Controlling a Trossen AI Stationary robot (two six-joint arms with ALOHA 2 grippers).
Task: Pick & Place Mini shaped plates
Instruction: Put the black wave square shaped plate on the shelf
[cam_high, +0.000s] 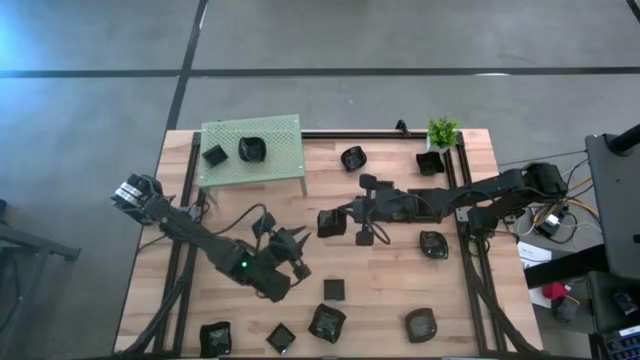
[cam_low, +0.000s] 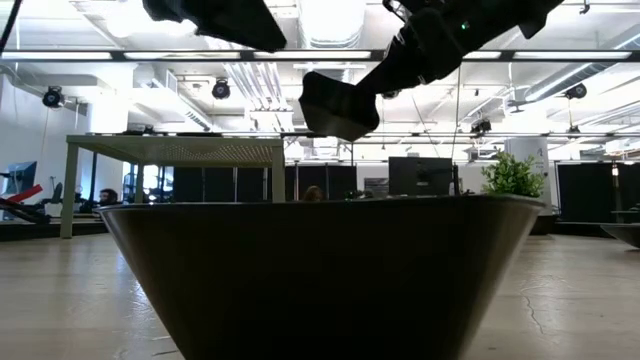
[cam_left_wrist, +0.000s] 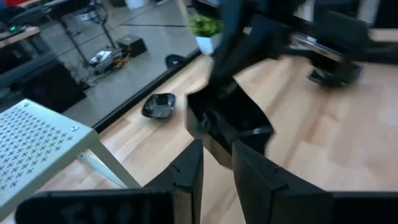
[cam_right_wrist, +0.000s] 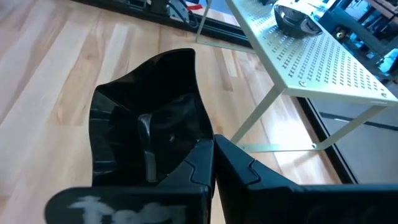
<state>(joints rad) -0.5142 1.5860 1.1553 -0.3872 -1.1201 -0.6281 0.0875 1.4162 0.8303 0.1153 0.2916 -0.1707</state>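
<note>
Right tool (cam_right_wrist: 208, 163) clamped on black square mini plate (cam_right_wrist: 146, 134), lifted above tabletop (cam_high: 400, 280). Left tool (cam_high: 290, 245) spread open, empty. No readable writing.

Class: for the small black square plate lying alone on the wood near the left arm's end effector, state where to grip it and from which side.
Probably one edge of the rim, from straight above. The small black square plate lies flat and low on the wooden table, leaving its sides little to pinch. The open left end effector is nearest.
</note>
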